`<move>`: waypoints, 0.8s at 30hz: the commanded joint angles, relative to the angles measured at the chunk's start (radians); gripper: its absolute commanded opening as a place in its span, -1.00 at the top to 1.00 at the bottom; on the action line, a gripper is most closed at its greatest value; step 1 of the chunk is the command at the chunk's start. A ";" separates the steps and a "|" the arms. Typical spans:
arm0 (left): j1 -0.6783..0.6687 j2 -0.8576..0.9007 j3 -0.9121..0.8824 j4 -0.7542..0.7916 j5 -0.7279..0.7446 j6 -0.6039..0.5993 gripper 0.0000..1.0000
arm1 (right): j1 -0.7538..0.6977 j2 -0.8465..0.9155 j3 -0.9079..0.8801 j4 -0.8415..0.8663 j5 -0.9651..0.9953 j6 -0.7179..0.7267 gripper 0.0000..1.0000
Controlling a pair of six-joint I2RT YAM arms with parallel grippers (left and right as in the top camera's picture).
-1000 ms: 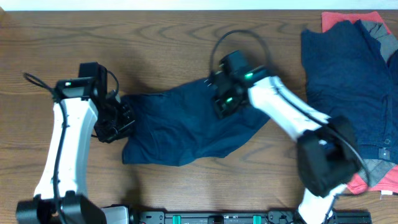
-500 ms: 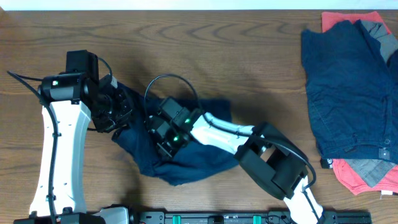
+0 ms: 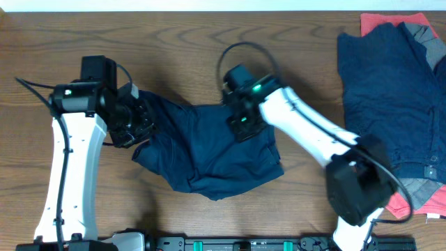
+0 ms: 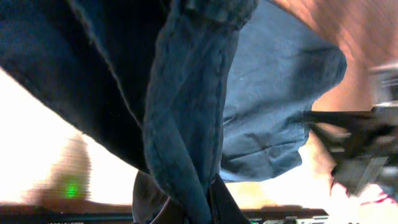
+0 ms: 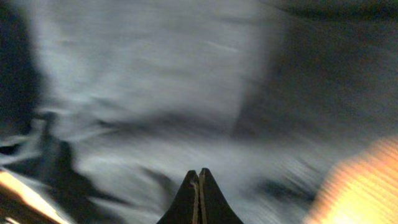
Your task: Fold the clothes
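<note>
Overhead: one navy garment [image 3: 209,153] lies crumpled at mid-table [image 3: 174,42], between the two arms. Left gripper [image 3: 134,124]: at the garment's left edge, closed on a bunched fold of it. Left wrist: that fold [image 4: 186,112] runs down into the fingers. Right gripper [image 3: 242,125]: over the garment's upper right part. Right wrist: fingertips [image 5: 199,180] pressed together, blurred cloth [image 5: 155,74] beyond; whether any is pinched, cannot tell. Stack of clothes [image 3: 390,90]: far right, navy over coral-red and grey, well apart from both grippers.

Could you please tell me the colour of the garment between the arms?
The garment is dark navy blue, clearest in the overhead view.
</note>
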 commanded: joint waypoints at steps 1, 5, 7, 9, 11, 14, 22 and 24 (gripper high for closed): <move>-0.042 -0.006 0.018 0.007 0.022 0.013 0.88 | -0.054 0.009 -0.023 -0.032 0.085 0.000 0.98; -0.090 -0.006 0.018 0.025 0.023 -0.003 0.88 | -0.111 0.009 -0.125 0.008 0.096 0.000 0.98; -0.115 -0.006 0.018 0.035 0.023 -0.019 0.88 | -0.125 0.009 -0.185 0.058 0.096 0.000 0.98; -0.142 -0.006 0.018 0.049 0.023 -0.043 0.88 | -0.130 0.009 -0.242 0.119 0.096 0.000 0.98; -0.173 -0.006 0.018 0.068 0.023 -0.064 0.88 | -0.130 0.009 -0.288 0.176 0.099 0.001 0.97; -0.224 -0.006 0.018 0.104 0.023 -0.117 0.88 | -0.129 0.009 -0.357 0.261 0.098 0.006 0.99; -0.378 -0.004 0.018 0.243 0.022 -0.232 0.88 | -0.119 0.009 -0.424 0.314 0.095 0.023 0.98; -0.419 0.001 0.017 0.274 0.021 -0.251 0.87 | -0.118 0.009 -0.424 0.314 0.095 0.023 0.98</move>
